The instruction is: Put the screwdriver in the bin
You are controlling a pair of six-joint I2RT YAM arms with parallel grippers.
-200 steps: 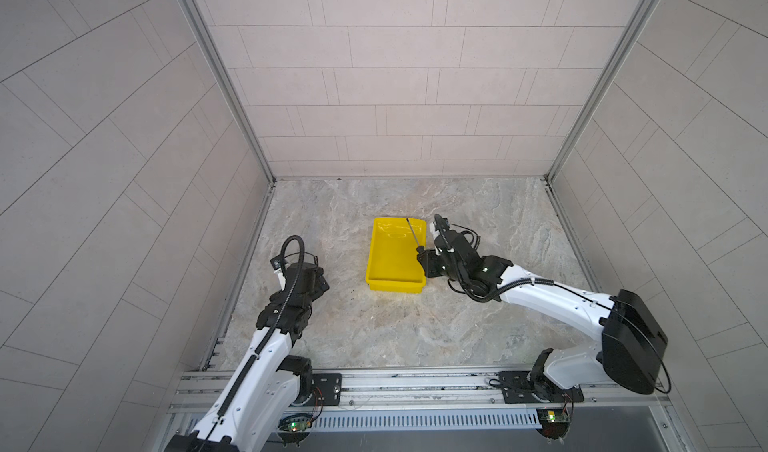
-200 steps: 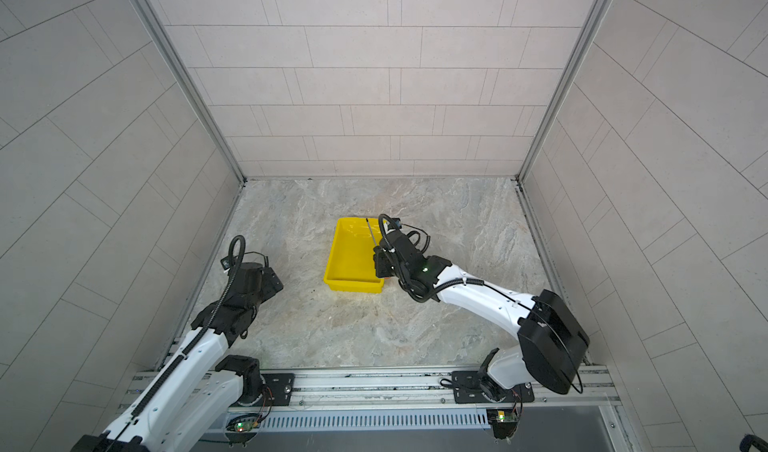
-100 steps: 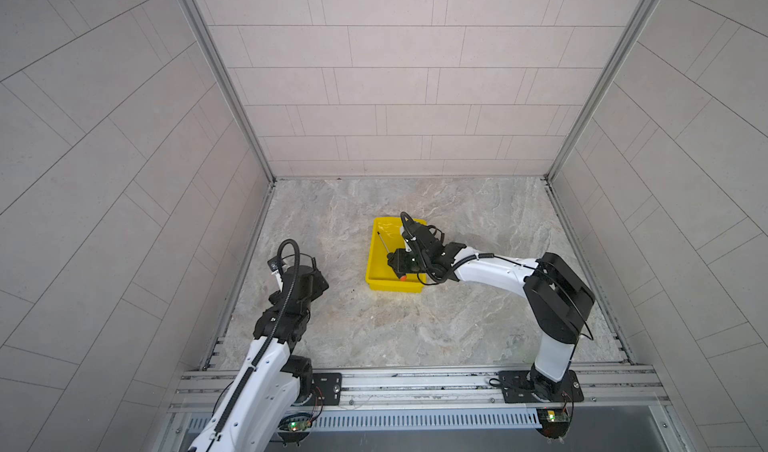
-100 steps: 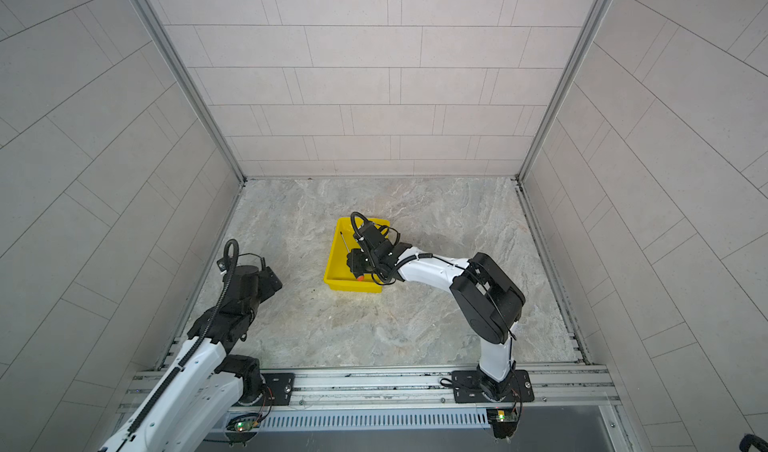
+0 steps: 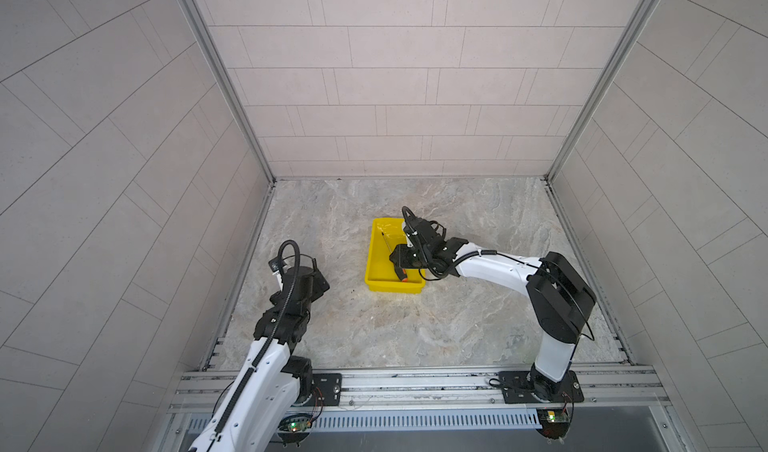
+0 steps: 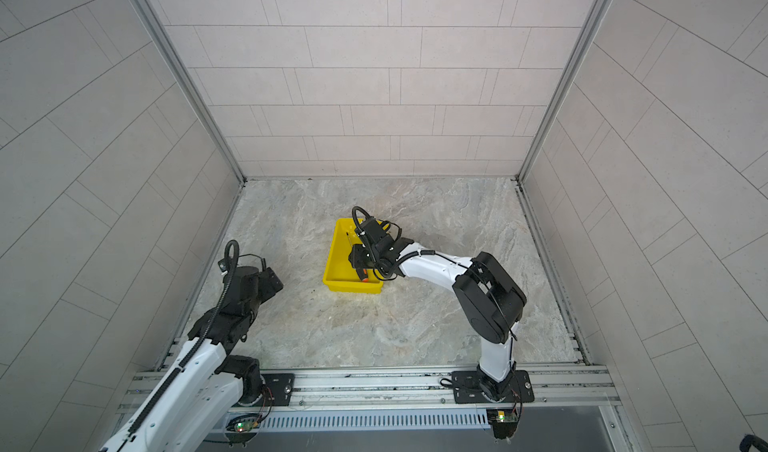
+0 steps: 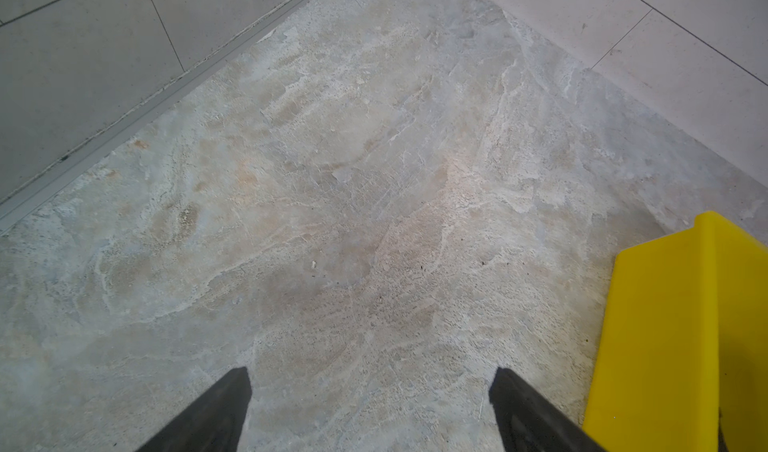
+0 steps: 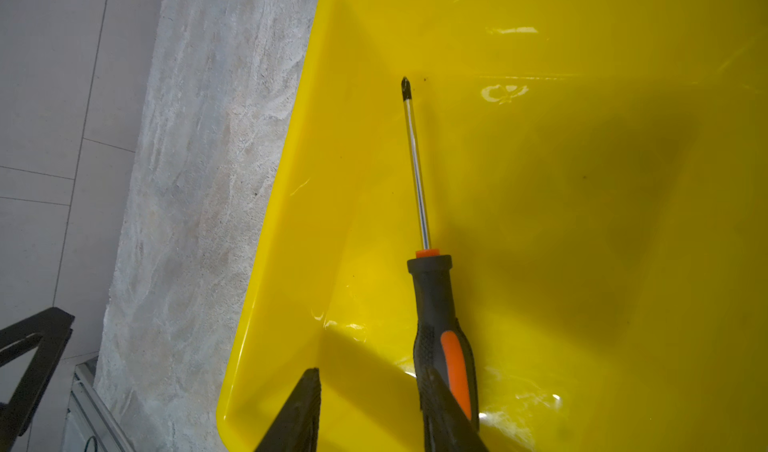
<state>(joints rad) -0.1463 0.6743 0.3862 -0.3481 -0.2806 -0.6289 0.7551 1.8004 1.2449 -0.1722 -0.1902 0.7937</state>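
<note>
The screwdriver (image 8: 436, 304), black-handled with orange bands, lies on the floor of the yellow bin (image 8: 582, 221), its tip toward the far end. In both top views it shows inside the bin (image 5: 368, 263), its orange end (image 5: 402, 278) near the front wall. My right gripper (image 8: 370, 373) hovers over the bin's front part, open. One finger (image 8: 440, 412) is against the handle, the other stands apart with bare yellow between them. My left gripper (image 7: 370, 371) is open and empty over the floor, left of the bin (image 7: 685, 325).
The bin (image 6: 330, 263) stands mid-floor on marbled stone, enclosed by tiled walls on three sides. A metal rail (image 5: 415, 383) carrying both arm bases runs along the front. Bare floor surrounds the bin.
My right gripper carried the screwdriver leftward over the bin, lowered it, and its jaws parted off the handle. The left arm has barely shifted.
</note>
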